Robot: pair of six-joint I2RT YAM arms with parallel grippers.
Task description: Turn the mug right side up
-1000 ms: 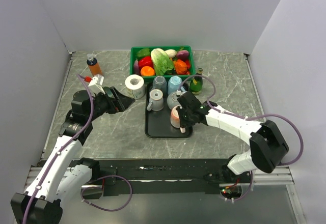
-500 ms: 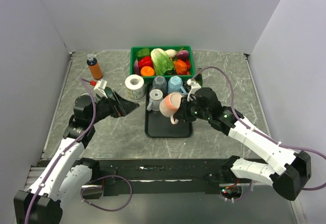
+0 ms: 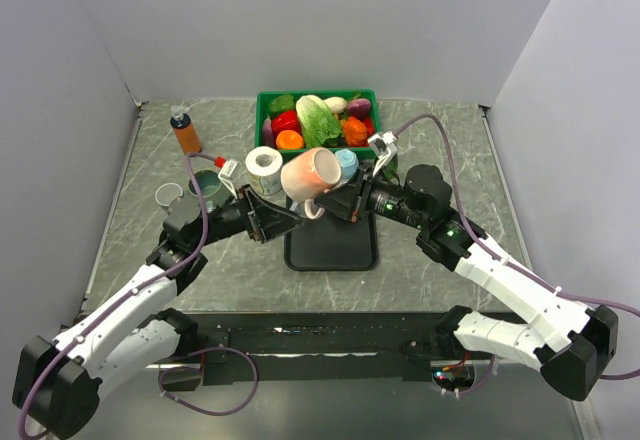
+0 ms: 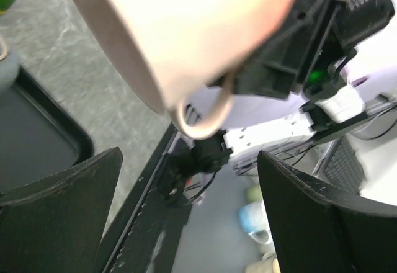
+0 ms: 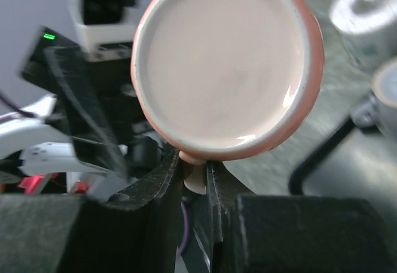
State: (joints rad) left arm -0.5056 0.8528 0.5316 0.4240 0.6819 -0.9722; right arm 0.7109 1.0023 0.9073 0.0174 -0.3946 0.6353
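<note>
The pink mug (image 3: 308, 174) hangs in the air over the black tray (image 3: 330, 250), tipped on its side. Its base (image 5: 223, 62) faces my right wrist camera. My right gripper (image 3: 328, 207) is shut on the mug's handle (image 5: 195, 179) from the right. My left gripper (image 3: 283, 224) is open and empty, just left of and below the mug. In the left wrist view the mug (image 4: 180, 31) fills the top, its handle (image 4: 205, 108) hanging down above my open left gripper (image 4: 189, 223).
A green basket of vegetables (image 3: 318, 120) stands at the back. A paper roll (image 3: 264, 165) and a blue mug (image 3: 347, 160) are near the tray's far end. An orange bottle (image 3: 185, 130) and two cups (image 3: 205, 184) stand at the left.
My right gripper has lifted the pink mug off the tray and carried it up and left. My left arm has swung right towards the mug, uncovering the two cups.
</note>
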